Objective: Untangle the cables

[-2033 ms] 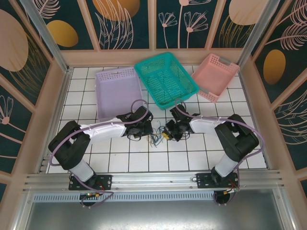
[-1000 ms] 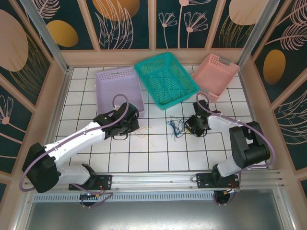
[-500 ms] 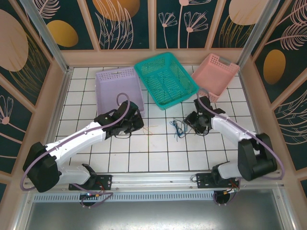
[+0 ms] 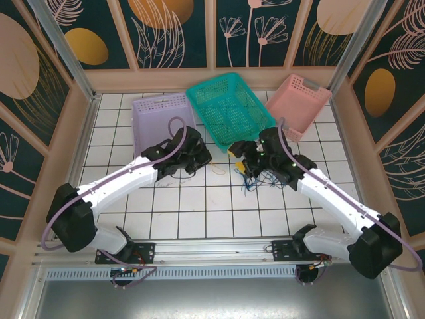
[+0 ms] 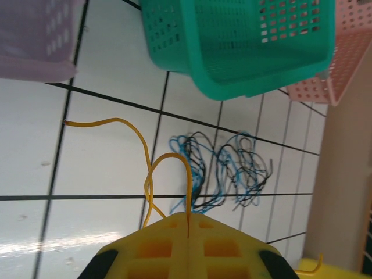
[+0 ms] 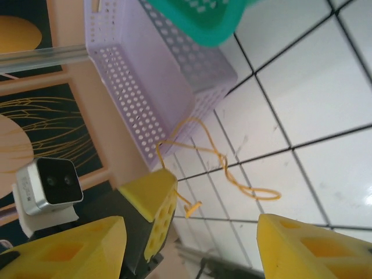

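Loose tangle of blue and black cables (image 5: 196,167) on the white-tiled table (image 5: 99,168), just beside the teal basket (image 5: 244,40). The left pincer (image 5: 188,225) is pressed together on a yellow cable (image 5: 141,142); the right pincer (image 6: 190,225) is spread wide. The strands look light, limp and snag-prone: best taken at a free outer loop.

The table (image 4: 199,219) is white tile with dark grout. Along its far side stand three baskets: a lavender basket (image 4: 159,101) at the left, a teal basket (image 4: 211,82) in the middle, set at an angle, and a pink basket (image 4: 300,106) at the right. In front of the teal basket, blue and black cables (image 5: 224,168) lie in a loose squiggly bunch. Just beside them a yellow wire (image 5: 125,123) loops over the tiles, its free end near the lavender basket.
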Controlling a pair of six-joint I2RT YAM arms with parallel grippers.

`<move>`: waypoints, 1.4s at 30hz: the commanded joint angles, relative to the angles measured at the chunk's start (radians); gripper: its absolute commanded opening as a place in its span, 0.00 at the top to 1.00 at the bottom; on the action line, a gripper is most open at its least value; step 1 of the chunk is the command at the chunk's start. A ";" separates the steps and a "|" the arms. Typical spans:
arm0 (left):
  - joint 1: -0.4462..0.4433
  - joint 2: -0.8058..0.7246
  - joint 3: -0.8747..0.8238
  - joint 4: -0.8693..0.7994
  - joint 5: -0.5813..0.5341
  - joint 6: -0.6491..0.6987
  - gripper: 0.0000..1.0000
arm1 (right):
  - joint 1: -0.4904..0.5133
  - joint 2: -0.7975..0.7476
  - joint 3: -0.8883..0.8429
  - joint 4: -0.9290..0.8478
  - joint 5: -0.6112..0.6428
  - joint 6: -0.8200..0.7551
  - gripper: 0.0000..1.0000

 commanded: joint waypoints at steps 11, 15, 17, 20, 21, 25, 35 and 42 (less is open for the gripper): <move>0.002 0.041 0.054 0.079 0.091 -0.088 1.00 | 0.024 0.109 0.016 0.104 0.064 0.170 0.79; 0.002 0.033 0.051 0.076 0.096 -0.092 1.00 | 0.023 0.112 0.025 0.110 0.089 0.174 1.00; 0.002 0.018 0.054 0.059 0.075 -0.099 0.96 | 0.023 0.105 0.041 0.091 0.094 0.163 1.00; 0.014 -0.013 0.063 0.033 0.047 -0.120 0.50 | 0.022 0.088 0.050 0.068 0.088 0.154 1.00; 0.022 -0.025 0.067 0.020 0.038 -0.131 0.40 | 0.020 0.082 0.050 0.063 0.085 0.155 1.00; 0.066 -0.080 0.050 0.005 0.015 -0.193 0.32 | 0.017 0.064 0.048 0.055 0.083 0.156 1.00; 0.104 -0.051 -0.021 0.116 0.097 -0.282 0.31 | 0.010 0.060 0.077 0.066 0.057 0.155 1.00; 0.114 0.007 -0.031 0.156 0.087 -0.301 0.37 | 0.010 0.045 0.083 0.083 0.038 0.168 1.00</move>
